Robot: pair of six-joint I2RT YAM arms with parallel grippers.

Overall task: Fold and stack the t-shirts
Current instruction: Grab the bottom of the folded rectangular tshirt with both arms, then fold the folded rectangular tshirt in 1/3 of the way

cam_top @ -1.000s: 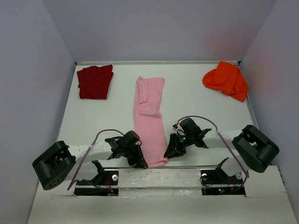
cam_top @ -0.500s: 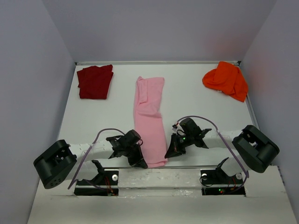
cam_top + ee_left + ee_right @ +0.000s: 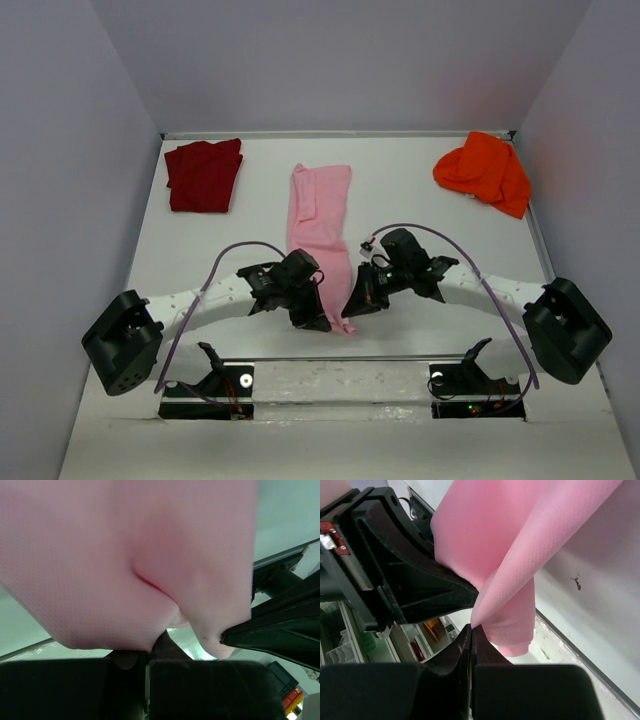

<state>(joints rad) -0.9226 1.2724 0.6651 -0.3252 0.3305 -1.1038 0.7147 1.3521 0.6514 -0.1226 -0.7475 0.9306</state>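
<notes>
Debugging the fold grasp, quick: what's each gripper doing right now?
Left gripper: shut on the pink shirt, near end.
Right gripper: shut on the same pink shirt, near end.

Bunched fold of light pink t-shirt pinched tight in right gripper, left gripper against it, above white table.

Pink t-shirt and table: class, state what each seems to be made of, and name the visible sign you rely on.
Pink t-shirt: soft knitted cloth, matte. Close up it shows a fine dotted texture, and it drapes and creases. Table: a hard, flat surface with a smooth white finish, perhaps painted board or laminate; the look cannot settle which.
</notes>
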